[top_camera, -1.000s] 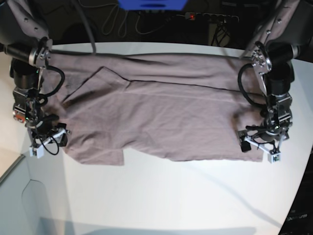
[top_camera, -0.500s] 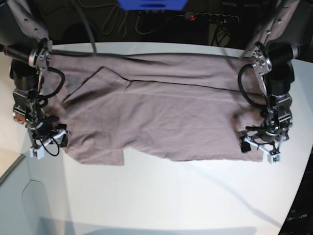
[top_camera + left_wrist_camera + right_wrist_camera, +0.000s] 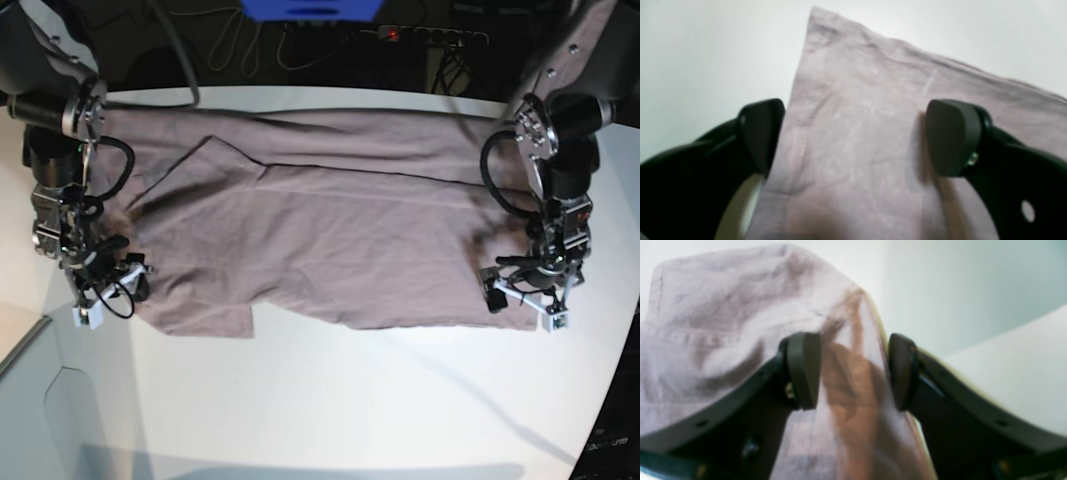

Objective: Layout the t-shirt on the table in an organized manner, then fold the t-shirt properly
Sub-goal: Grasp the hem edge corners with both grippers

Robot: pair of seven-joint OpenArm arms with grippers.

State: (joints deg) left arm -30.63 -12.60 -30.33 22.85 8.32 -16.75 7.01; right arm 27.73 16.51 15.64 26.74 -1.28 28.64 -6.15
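**Operator:** Where is the t-shirt (image 3: 330, 230), and how does it look?

**Technician:** The mauve-grey shirt lies spread across the far half of the white desk (image 3: 330, 400), folded lengthwise, with a dark fold line running across its upper part. One sleeve flap sticks out toward the near edge at the base view's left. The fabric shows soft creases and a stitched hem.

**Operator:** State of each claw?

**Technician:** The left claw (image 3: 853, 136) stands released, fingers wide apart over a shirt corner lying flat between them. The right claw (image 3: 853, 370) is partly spread, with bunched fabric standing between its pads (image 3: 805, 368); whether the pads press it cannot be told.

**Operator:** What is hard to make out?

**Technician:** Both wrist views are blurred. In the base view, the arms cover the shirt's side edges.
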